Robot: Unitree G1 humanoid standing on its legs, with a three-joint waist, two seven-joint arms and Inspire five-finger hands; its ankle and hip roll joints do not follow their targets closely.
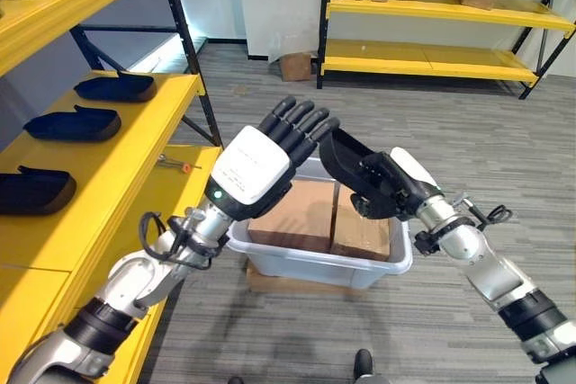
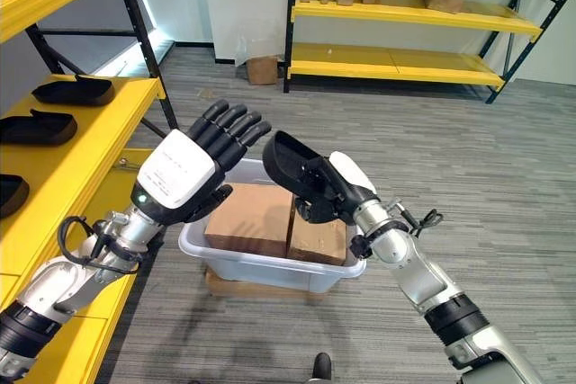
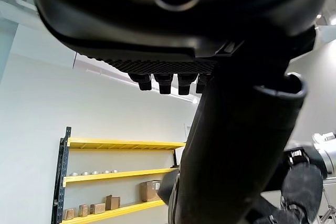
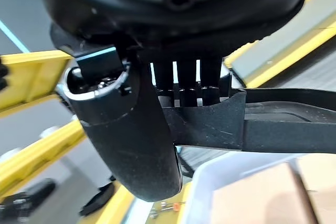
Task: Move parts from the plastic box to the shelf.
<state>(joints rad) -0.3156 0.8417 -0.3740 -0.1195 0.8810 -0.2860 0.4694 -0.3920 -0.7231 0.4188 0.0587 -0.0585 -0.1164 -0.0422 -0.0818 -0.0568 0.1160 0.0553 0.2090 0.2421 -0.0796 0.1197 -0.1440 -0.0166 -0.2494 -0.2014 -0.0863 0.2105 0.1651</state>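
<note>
Black curved plastic part [image 1: 346,161] is sitting clamped in my right hand [image 1: 389,188], fingers curled round it, raised above the translucent white plastic box [image 1: 297,263] holding brown cardboard blocks [image 1: 297,215]. My left hand [image 1: 256,166] is hovering just beside it, fingers straight, holding nothing. Three similar black parts [image 1: 72,123] are lying on the yellow shelf [image 1: 126,146] at my left.

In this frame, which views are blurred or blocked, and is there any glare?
Right wrist view: the shelf behind is soft, the black part sharp. Left wrist view: the left hand blocks much. Left eye view: a bright strip glares by the floor.
</note>
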